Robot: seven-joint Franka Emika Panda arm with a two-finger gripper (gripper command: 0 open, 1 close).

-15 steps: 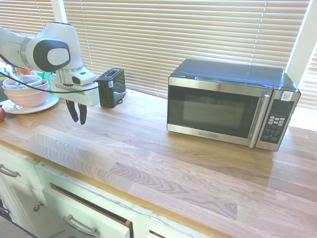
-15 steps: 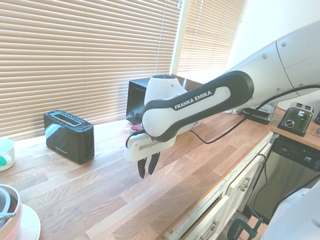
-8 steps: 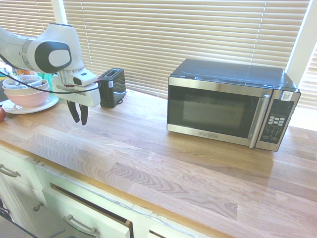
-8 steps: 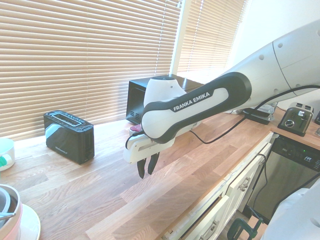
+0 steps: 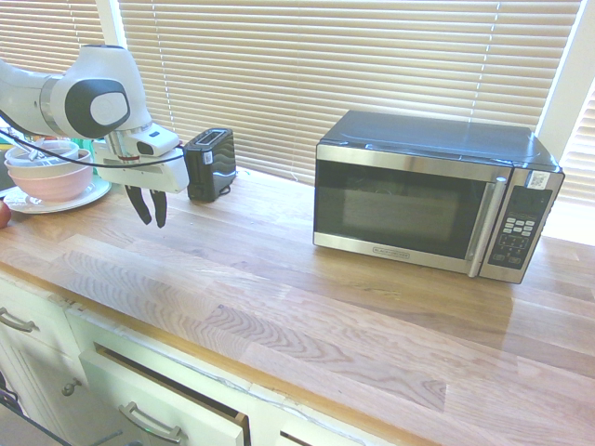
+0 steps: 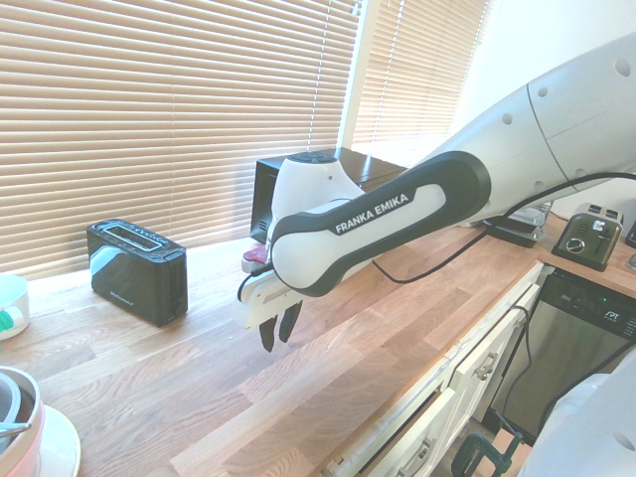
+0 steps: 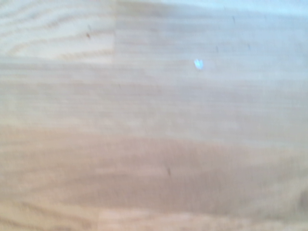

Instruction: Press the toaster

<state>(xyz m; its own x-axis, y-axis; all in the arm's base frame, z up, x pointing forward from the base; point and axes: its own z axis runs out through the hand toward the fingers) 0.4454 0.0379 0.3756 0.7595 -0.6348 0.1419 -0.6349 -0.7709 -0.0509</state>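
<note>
The toaster (image 5: 209, 164) is a small black box with a silvery top slot, standing on the wooden counter by the window blinds; it also shows in the second exterior view (image 6: 137, 270). My gripper (image 5: 152, 221) hangs a little above the counter, in front of the toaster and slightly to its left, apart from it. Its fingers point down with a narrow gap and nothing between them. From the other side the gripper (image 6: 273, 342) is to the right of the toaster. The wrist view shows only bare countertop wood (image 7: 154, 115).
A large steel-and-black microwave (image 5: 432, 195) stands further right along the counter. Stacked bowls on a plate (image 5: 51, 177) sit at the counter's left end, close behind the arm. A white cup (image 6: 10, 303) stands near the toaster. Drawers run below the front edge (image 5: 167, 409).
The gripper has shifted slightly toward the toaster and tilted a little. The gap between its fingers is unchanged.
</note>
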